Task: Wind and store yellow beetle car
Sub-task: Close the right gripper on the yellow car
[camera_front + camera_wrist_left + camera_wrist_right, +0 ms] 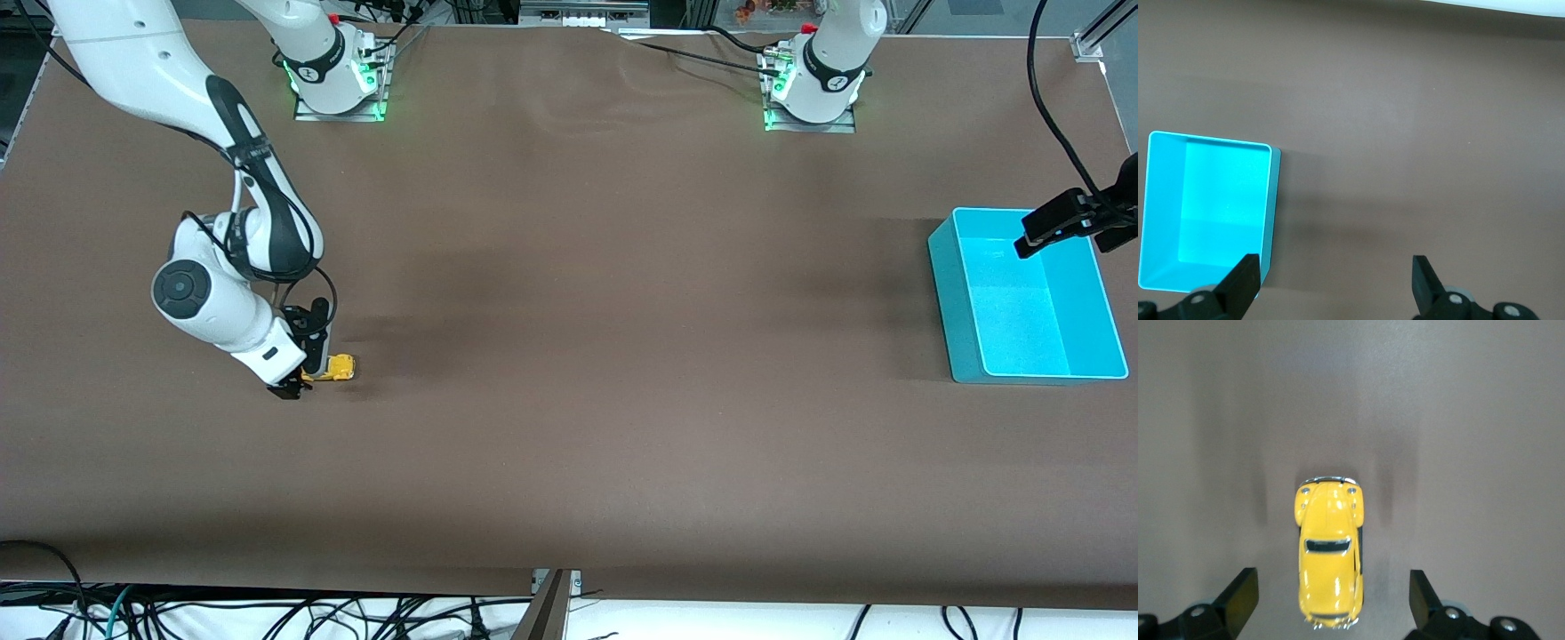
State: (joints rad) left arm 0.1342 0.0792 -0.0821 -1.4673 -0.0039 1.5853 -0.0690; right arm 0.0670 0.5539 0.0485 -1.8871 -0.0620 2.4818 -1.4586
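Yellow beetle car (337, 367) sits on its wheels on the brown table (569, 444), toward the right arm's end, well apart from every table edge, with bare surface open all round it. In the right wrist view the car (1330, 553) lies lengthwise between the two fingers, a clear gap of table on each side, touching neither. Body is glossy bright yellow, rounded, with a dark window band across the roof, two small round lamps and a chrome bumper at the end away from the camera. Right gripper (298, 378) is a little above the table over the car's end, spread wide, gripping nothing; its fingers (1238, 597) stand apart from the car's flanks. Cyan bin (1027, 298) stands toward the left arm's end of the table, well apart from the car, a rectangular open tub close to that end's table edge, with a long stretch of bare table between it and the car. Left gripper (1062, 222) hangs over the bin's rim, waiting; its fingers (1241, 280) are spread apart and hold nothing.
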